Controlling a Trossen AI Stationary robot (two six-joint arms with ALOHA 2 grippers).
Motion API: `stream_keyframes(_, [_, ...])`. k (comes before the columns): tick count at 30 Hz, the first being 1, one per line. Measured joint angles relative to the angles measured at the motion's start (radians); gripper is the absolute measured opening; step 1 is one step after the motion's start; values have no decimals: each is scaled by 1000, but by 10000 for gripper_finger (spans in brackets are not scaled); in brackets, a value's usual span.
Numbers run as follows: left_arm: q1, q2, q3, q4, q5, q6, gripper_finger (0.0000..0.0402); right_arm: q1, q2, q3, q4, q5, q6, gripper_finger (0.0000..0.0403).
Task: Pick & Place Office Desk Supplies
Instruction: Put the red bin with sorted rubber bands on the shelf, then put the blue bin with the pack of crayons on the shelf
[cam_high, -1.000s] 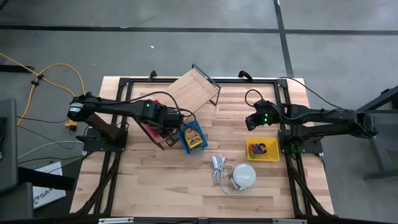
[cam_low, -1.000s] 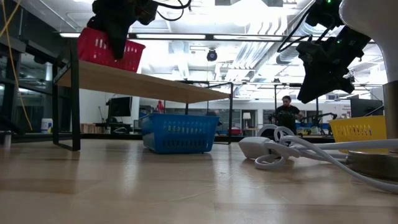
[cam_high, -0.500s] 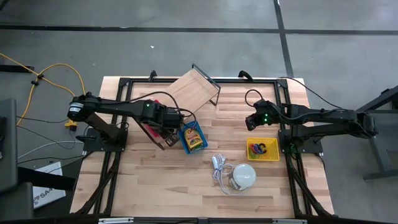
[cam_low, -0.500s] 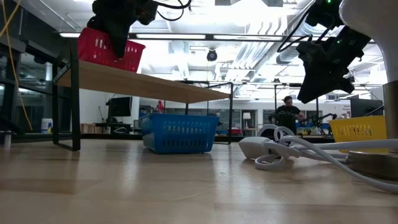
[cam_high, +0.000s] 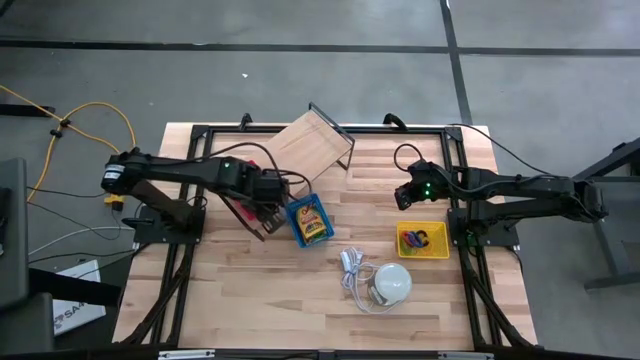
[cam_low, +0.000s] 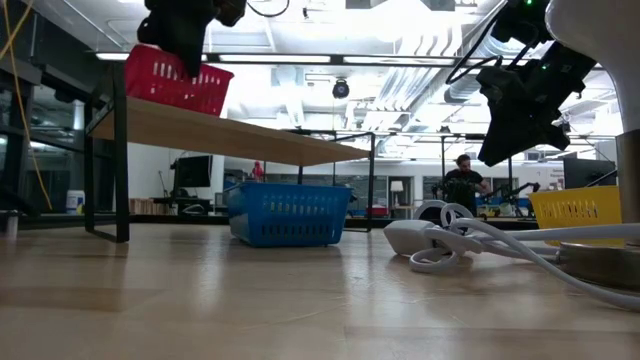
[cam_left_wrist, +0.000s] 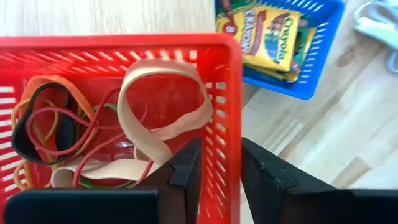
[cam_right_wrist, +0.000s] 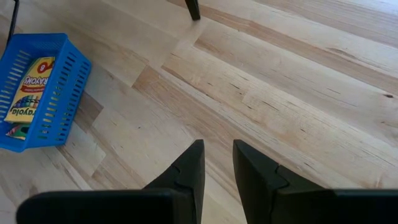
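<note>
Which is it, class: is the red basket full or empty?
Partly filled. The left wrist view shows the red basket holding a loose tangle of rubber bands, wide tan and thin coloured ones, with bare floor showing between them.

red basket (cam_left_wrist: 124, 112) cut off at frame edge, yellow tray (cam_high: 422, 240) contents too small to identify

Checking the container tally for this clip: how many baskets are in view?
3. The red basket sits on the wooden shelf, at the left gripper. The blue basket is mid-table; the yellow basket is below the right gripper.
</note>
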Motion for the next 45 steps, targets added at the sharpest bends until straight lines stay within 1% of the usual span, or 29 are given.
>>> stream_keyframes(25, [0,-125,1,33,-18,37,97,0,0,0,15,0,0,71])
stream_keyframes(29, [-5,-126,1,72,-19,89,97,0,0,0,17,0,0,71])
stream_keyframes(37, [-89,-114,1,264,-24,207,97,0,0,0,19,0,0,71])
stream_keyframes(42, [-157,-82,1,330,-81,205,97,0,0,0,23,0,0,71])
stream_keyframes(45, [-194,-57,1,354,-114,174,97,0,0,0,27,1,0,71])
